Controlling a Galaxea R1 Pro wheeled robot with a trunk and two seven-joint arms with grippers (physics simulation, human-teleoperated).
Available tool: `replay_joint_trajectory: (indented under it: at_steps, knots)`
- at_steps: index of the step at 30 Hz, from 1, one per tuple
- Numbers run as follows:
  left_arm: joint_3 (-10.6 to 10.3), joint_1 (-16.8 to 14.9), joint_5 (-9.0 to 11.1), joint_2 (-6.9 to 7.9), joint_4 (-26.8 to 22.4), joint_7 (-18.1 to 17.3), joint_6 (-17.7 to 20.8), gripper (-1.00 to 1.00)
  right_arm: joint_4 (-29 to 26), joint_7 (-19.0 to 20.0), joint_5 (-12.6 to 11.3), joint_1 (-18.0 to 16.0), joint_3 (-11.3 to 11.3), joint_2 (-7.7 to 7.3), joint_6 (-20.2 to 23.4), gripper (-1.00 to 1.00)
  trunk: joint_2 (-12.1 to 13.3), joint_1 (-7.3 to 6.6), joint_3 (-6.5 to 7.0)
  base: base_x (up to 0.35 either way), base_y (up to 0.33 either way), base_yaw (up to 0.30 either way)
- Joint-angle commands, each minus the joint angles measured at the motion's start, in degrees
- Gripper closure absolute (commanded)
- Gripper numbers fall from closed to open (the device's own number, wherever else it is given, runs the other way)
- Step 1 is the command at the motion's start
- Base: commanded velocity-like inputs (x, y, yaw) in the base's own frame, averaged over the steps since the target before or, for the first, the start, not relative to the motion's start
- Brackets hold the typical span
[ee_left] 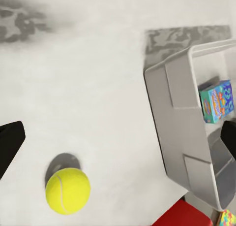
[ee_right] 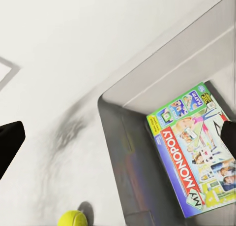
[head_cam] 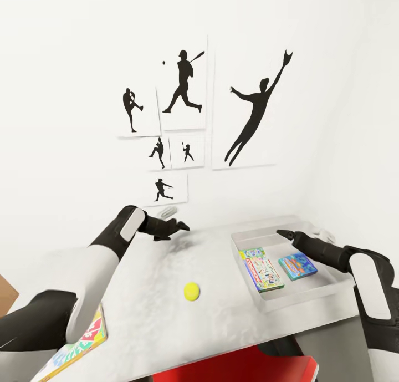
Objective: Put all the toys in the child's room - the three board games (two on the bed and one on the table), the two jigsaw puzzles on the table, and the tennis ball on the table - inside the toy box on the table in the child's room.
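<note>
White wall (head_cam: 66, 93) behind, hung with black baseball-player silhouette prints (head_cam: 252, 113). Grey-white table (head_cam: 166, 293) below both arms.

Toy box (head_cam: 266, 305), pale open tray, sits on the table under the right gripper (head_cam: 285, 234). Right gripper hangs above the box's far edge; in the right wrist view its fingertips (ee_right: 10, 142) stand wide apart, nothing between them.

Inside the box: Monopoly board game (head_cam: 262, 269) lying flat, just beside a smaller blue box (head_cam: 297, 265), apart, not touching. Cannot tell if the blue box is game or puzzle.

Left gripper (head_cam: 180, 225) held over the table's far side, well left of the toy box; fingers wide apart in the left wrist view, empty.

Another colourful game box (head_cam: 77, 346) at the table's near left corner, partly under the left arm.

Tennis ball (head_cam: 192, 291), yellow, loose on the table, nearer the robot than the left gripper, between both grippers, outside the box.
</note>
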Motion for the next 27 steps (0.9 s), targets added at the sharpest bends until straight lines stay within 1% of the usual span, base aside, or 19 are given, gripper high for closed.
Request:
replay_joint_trajectory:
  at_steps: [1, 3, 8, 22, 27]
  knots:
    - [0.02, -0.52, -0.55, -0.37, 0.44, 0.51, 0.11, -1.0, -0.03, -1.04, -0.49, -0.27, 0.32, -0.06, 0.27, -1.0, -0.13, 0.04, -0.13, 0.0, 0.0, 0.0]
    - [0.09, -0.91, -0.45, -0.6, 0.83, 1.38, 0.1, -1.0, -0.03, -1.58, -0.54, -0.47, 0.63, -0.12, 0.47, -1.0, -0.13, 0.04, -0.13, 0.0, 0.0, 0.0]
    - [0.24, -1.23, -0.3, -0.61, 1.12, 2.11, 0.09, -1.0, -0.03, -2.0, -0.62, -0.67, 0.95, -0.11, 0.91, -1.0, -0.13, 0.04, -0.13, 0.0, 0.0, 0.0]
    - [0.24, -1.32, -0.25, -0.47, 1.15, 2.29, 0.02, -1.0, 0.01, -2.35, -0.72, -0.67, 1.08, 0.02, 0.87, -1.0, -0.13, 0.04, -0.13, 0.0, 0.0, 0.0]
    - [0.22, -1.32, -0.31, -0.5, 1.15, 2.36, -0.01, -1.0, -0.04, -4.59, -0.75, -1.01, 1.4, 0.0, 0.92, -1.0, -0.13, 0.04, -0.13, 0.0, 0.0, 0.0]
